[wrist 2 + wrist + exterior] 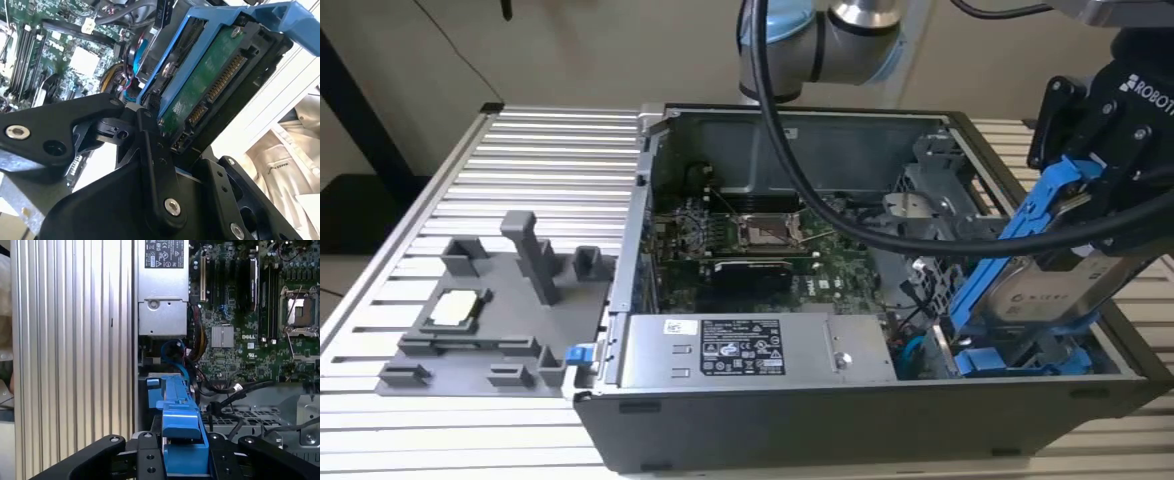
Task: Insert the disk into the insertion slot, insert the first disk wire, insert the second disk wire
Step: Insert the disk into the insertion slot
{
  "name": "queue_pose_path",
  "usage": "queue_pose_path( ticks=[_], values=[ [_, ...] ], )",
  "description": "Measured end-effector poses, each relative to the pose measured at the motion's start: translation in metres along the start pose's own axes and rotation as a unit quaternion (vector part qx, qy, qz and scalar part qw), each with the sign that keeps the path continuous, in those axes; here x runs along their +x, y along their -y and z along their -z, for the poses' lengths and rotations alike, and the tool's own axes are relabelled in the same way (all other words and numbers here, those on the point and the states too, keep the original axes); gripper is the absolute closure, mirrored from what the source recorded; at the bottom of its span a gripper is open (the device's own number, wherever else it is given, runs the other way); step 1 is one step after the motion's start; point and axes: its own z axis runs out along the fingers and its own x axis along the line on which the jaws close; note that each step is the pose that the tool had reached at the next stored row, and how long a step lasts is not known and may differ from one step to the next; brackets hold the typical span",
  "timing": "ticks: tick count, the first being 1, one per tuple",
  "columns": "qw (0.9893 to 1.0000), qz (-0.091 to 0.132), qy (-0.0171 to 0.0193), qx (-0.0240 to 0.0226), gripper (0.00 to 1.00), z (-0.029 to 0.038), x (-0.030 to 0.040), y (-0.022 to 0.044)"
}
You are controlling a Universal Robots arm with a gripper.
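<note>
Clamps the disk by its upper end, with fingers clenched on the blue frame. Holds it steeply tilted, long axis slanting down from the fingers toward the slot, at the computer case corner on the exterior view's right. Judged not yet seated.

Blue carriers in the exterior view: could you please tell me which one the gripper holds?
The disk, tilted steeply at the exterior view's right, in the gripper; the other blue carrier lies low inside the case.
</note>
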Motion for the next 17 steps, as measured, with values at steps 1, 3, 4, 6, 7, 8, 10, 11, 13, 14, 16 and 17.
queue_pose_path(
  ticks=[1, 3, 4, 6, 7, 8, 10, 11, 13, 14, 16, 17],
  values=[
    [1.0000, 0.002, -0.0001, 0.0002, 0.67, -0.0010, 0.0000, 0.0001],
    [1.0000, 0.008, -0.0003, 0.0007, 0.67, -0.0028, 0.0000, 0.0003],
    [0.9999, 0.012, -0.0003, 0.0009, 0.67, -0.0036, 0.0000, 0.0004],
    [0.9999, 0.017, -0.0004, 0.0010, 0.67, -0.0046, -0.0001, 0.0005],
    [0.9999, 0.017, -0.0005, 0.0010, 0.67, -0.0045, 0.0000, 0.0005],
    [0.9999, 0.017, -0.0005, 0.0010, 0.67, -0.0045, 0.0000, 0.0004],
    [0.9999, 0.017, -0.0004, 0.0010, 0.67, -0.0048, -0.0001, 0.0005],
    [0.9999, 0.016, -0.0001, 0.0011, 0.67, -0.0053, -0.0001, 0.0005],
    [0.9999, 0.012, 0.0008, 0.0010, 0.67, -0.0069, 0.0000, 0.0007],
    [1.0000, 0.009, 0.0010, 0.0010, 0.67, -0.0078, -0.0001, 0.0009],
    [1.0000, 0.005, 0.0016, 0.0009, 0.67, -0.0100, -0.0001, 0.0017],
    [1.0000, 0.004, 0.0019, 0.0009, 0.67, -0.0111, -0.0001, 0.0025]
  ],
)
